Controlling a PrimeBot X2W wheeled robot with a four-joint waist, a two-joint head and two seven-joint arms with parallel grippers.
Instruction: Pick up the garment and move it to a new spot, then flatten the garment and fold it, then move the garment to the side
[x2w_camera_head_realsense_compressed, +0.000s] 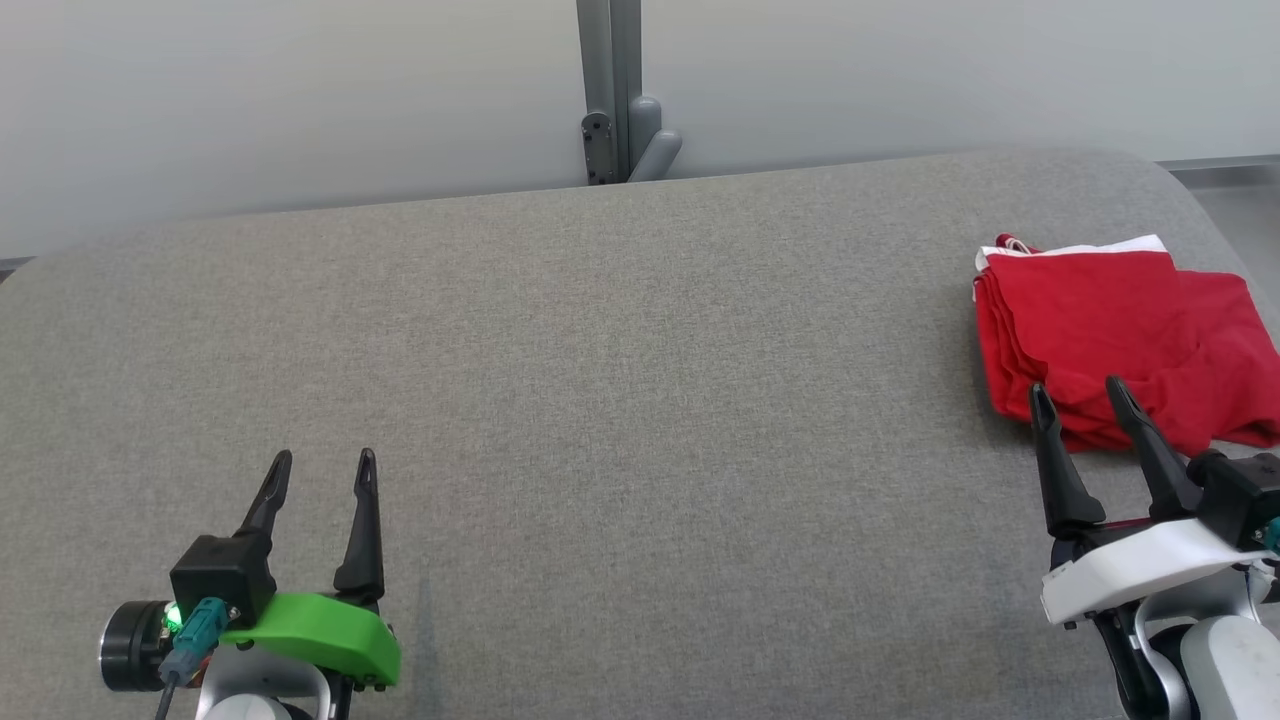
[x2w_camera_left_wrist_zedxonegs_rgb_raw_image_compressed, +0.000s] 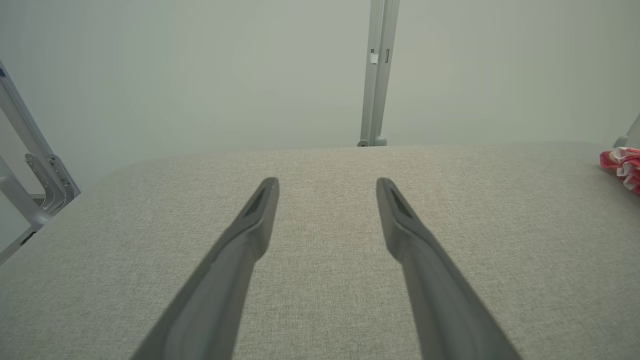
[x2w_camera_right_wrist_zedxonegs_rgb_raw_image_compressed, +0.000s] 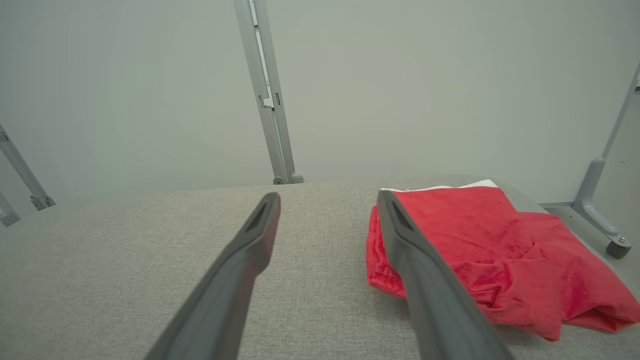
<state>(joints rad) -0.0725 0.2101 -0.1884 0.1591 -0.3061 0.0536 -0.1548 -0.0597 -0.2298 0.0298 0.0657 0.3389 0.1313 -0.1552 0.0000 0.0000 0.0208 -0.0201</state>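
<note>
One red garment (x2w_camera_head_realsense_compressed: 1100, 310) with white trim lies at the right edge of the one grey fabric surface (x2w_camera_head_realsense_compressed: 600, 400). Two grippers stand over its near edge, the left gripper (x2w_camera_head_realsense_compressed: 325, 455) and the right gripper (x2w_camera_head_realsense_compressed: 1078, 385), each with two dark jaws. One grey post (x2w_camera_head_realsense_compressed: 610, 90) stands behind the far edge.

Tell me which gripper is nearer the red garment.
Right. The right gripper is at the near edge of the red garment; the left gripper is far off to its left.
</note>
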